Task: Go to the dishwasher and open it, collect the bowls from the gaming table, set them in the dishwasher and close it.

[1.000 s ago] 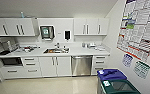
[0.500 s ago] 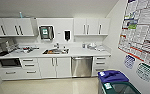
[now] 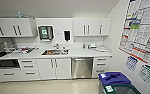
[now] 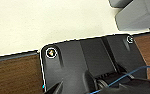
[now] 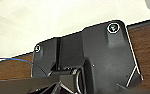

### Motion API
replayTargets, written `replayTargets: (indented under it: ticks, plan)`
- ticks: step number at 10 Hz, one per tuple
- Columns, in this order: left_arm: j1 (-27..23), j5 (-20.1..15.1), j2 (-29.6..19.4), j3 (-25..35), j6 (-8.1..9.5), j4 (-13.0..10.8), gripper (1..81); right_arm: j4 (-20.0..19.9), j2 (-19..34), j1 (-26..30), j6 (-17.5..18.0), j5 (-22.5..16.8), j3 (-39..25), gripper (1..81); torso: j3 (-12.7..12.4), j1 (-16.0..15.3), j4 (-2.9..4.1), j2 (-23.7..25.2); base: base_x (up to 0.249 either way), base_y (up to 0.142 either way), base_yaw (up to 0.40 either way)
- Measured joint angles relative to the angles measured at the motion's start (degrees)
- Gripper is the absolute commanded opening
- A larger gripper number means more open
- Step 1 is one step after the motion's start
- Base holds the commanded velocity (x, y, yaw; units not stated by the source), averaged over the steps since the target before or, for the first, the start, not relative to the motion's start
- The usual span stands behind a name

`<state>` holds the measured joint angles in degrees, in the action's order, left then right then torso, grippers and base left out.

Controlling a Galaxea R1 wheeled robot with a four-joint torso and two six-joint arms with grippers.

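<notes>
Centrally, dishwasher [image 3: 82, 67]: closed steel front under the white counter [image 3: 73, 53], bar handle along its upper edge. To its left, white cabinet doors [image 3: 54, 68] below the sink [image 3: 51, 52]; to its right, drawers [image 3: 100, 66]. Nearer, at lower right, blue bin lid [image 3: 114, 77] beneath wall posters [image 3: 142, 30]. Finger positions of both grippers: cannot tell.
</notes>
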<state>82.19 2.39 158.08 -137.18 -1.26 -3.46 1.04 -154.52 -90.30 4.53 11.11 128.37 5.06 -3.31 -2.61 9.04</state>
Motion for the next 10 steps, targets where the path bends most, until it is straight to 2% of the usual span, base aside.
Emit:
replayTargets:
  ticks: [10]
  plan:
    - [-0.27, -0.05, -0.20, -0.11, 0.00, 0.00, 81.1, 0.00, -0.89, 0.02, -0.02, -0.11, -0.01, 81.1, 0.02, 0.04, 0.00, -0.05, 0.091, 0.000, 0.000]
